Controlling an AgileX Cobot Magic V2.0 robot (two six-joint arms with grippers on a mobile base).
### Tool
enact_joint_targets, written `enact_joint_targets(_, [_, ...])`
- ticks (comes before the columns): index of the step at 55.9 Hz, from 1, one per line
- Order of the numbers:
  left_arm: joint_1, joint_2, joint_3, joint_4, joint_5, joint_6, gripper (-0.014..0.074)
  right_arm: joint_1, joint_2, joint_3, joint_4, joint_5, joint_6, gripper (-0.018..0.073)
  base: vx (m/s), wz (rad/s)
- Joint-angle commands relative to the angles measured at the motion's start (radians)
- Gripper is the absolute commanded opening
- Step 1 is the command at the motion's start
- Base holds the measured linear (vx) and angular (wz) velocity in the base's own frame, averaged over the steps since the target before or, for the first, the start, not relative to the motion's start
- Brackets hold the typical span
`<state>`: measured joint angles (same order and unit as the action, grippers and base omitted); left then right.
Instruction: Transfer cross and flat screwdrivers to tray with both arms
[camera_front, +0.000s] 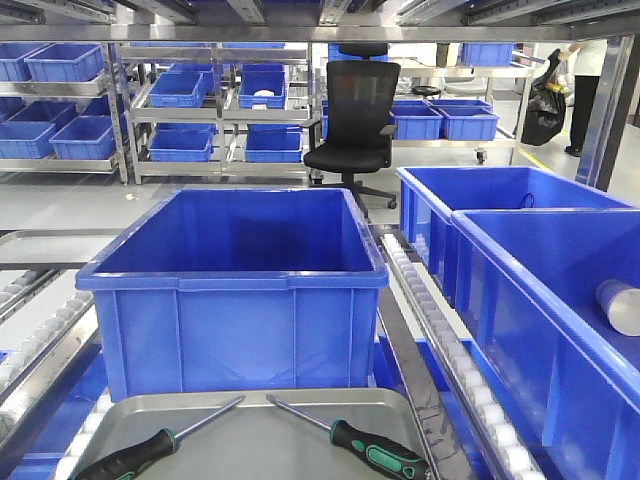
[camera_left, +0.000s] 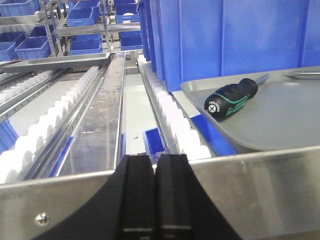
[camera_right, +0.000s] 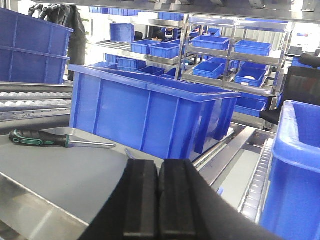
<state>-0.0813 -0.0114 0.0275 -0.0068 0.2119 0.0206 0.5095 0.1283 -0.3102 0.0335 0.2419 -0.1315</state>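
Screwdrivers (camera_front: 155, 450) (camera_front: 375, 452) lie in the tray (camera_front: 250, 440); left gripper (camera_left: 154, 192) and right gripper (camera_right: 159, 200) closed, empty

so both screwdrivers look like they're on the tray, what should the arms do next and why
Probably nothing more than holding both arms back, clear of the tray. The left screwdriver and the right screwdriver both lie flat inside the rim. The left gripper and the right gripper are shut and empty, off the tray's edge. So the transfer looks done.
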Motion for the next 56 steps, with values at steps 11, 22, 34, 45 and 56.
enact_joint_targets(11, [0.001,-0.014,-0.025,0.0,-0.085,-0.011,0.0003,-0.002,0.01,-0.027,-0.009,-0.084,0.001,-0.0008,0.0,0.0])
enact_joint_targets(22, [0.001,-0.014,-0.025,0.0,-0.085,-0.011,0.0003,-0.002,0.01,-0.027,-0.009,-0.084,0.001,-0.0008,0.0,0.0])
enact_joint_targets(34, [0.001,-0.014,-0.025,0.0,-0.085,-0.011,0.0003,-0.011,0.01,0.028,-0.011,-0.129,0.0,-0.0008,0.0,0.0])
enact_joint_targets(45, [0.0,-0.014,-0.025,0.0,-0.085,-0.011,0.0003,-0.286,0.004,0.199,-0.051,-0.181,0.088,-0.0008,0.0,0.0])
enact_joint_targets(56, [0.0,-0.014,-0.025,0.0,-0.085,-0.011,0.0003,-0.538,-0.124,0.344,-0.108,-0.211,0.243,-0.0008,0.0,0.0])
